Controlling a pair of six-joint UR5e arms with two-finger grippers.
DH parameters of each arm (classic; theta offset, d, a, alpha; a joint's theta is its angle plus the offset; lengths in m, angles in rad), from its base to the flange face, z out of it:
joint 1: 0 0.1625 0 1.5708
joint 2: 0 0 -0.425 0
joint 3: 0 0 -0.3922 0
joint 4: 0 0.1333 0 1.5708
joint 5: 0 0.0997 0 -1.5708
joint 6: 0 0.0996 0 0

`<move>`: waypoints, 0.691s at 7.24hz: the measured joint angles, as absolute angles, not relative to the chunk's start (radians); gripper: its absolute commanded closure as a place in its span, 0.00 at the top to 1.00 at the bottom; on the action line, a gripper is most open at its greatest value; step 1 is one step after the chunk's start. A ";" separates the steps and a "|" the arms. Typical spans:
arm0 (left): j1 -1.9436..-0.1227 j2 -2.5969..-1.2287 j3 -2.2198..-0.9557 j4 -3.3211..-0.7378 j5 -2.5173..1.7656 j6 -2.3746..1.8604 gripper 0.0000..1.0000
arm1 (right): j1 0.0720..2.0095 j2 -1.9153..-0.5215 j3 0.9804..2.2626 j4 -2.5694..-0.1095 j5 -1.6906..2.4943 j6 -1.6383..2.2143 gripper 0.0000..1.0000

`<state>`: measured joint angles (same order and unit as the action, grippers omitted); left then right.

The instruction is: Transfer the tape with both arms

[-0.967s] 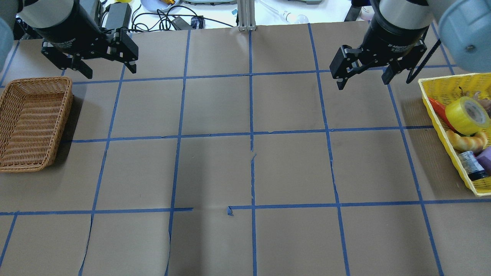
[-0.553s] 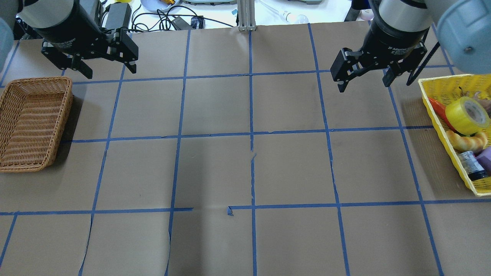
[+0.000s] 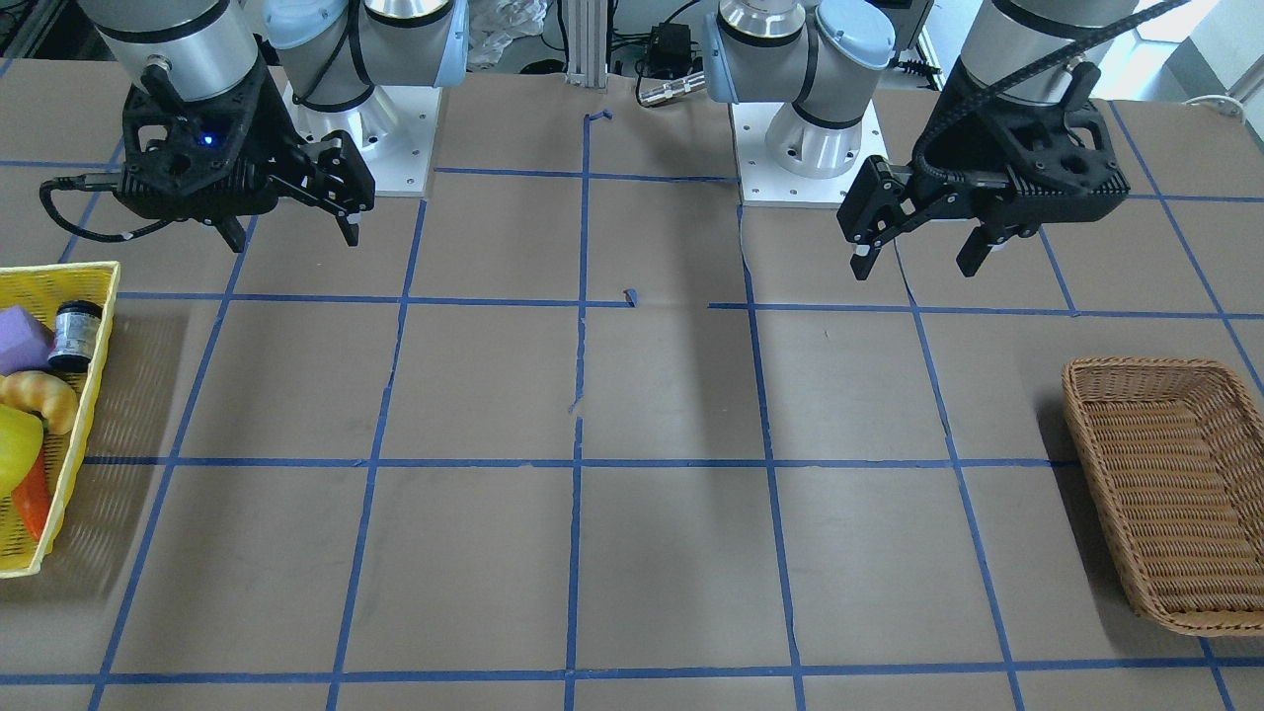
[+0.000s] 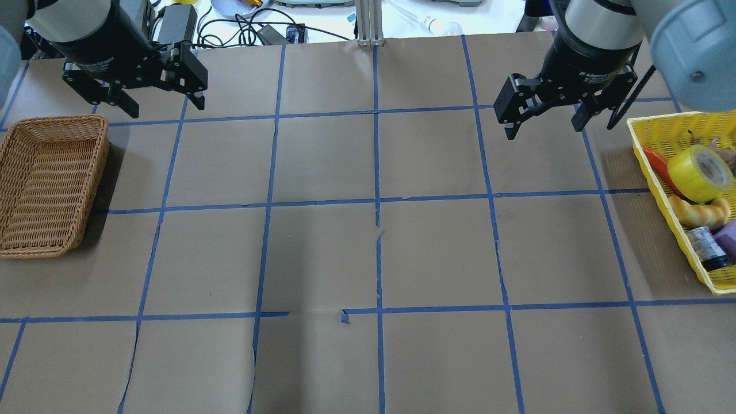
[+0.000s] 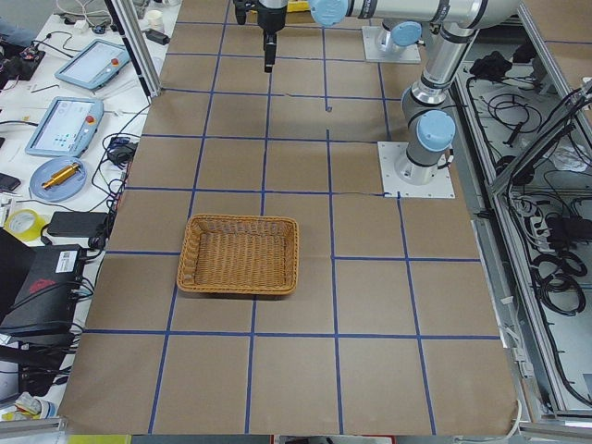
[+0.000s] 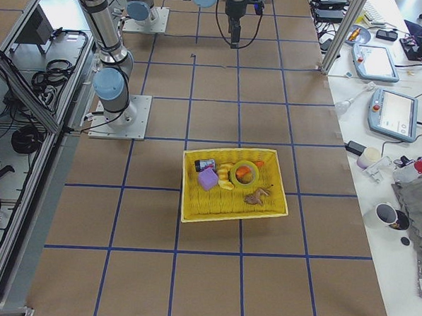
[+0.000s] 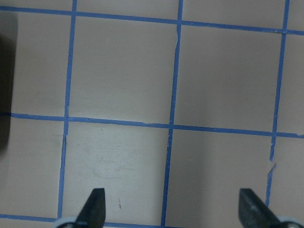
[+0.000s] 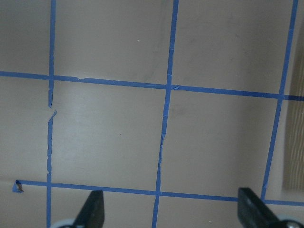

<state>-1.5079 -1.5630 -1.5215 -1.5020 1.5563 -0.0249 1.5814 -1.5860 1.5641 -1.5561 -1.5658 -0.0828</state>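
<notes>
The yellow tape (image 4: 700,172) with a white core lies in a yellow basket (image 4: 667,132) at the table's right edge; it also shows in the exterior right view (image 6: 243,172). My right gripper (image 4: 543,127) is open and empty, hovering above the table to the left of that basket, apart from it. It also shows in the front-facing view (image 3: 294,239). My left gripper (image 4: 165,106) is open and empty at the far left, above the table behind a wicker basket (image 4: 57,119). The wrist views show only open fingertips (image 7: 95,209) (image 8: 249,209) over the taped grid.
The yellow basket also holds a croissant (image 4: 698,213), a black-capped jar (image 4: 706,247), a purple block (image 4: 727,236) and a red-orange item (image 4: 661,167). The wicker basket (image 3: 1145,367) holds nothing. Cables and devices (image 4: 253,29) lie beyond the table's far edge.
My right gripper has shifted slightly over the table near the yellow basket, still open. The left gripper and the tape have not moved.
</notes>
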 measured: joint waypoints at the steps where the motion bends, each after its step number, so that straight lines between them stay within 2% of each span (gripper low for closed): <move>1: -1.508 -1.563 -1.521 -1.502 1.556 -0.026 1.00 | 1.580 -1.584 1.565 -1.556 -1.566 -0.082 1.00; 5: -1.508 -1.565 -1.522 -1.502 1.555 -0.026 1.00 | 1.580 -1.582 1.568 -1.563 -1.566 -0.081 1.00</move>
<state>-1.5079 -1.5652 -1.5217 -1.5018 1.5554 -0.0261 1.5800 -1.5816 1.5676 -1.5631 -1.5656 -0.0813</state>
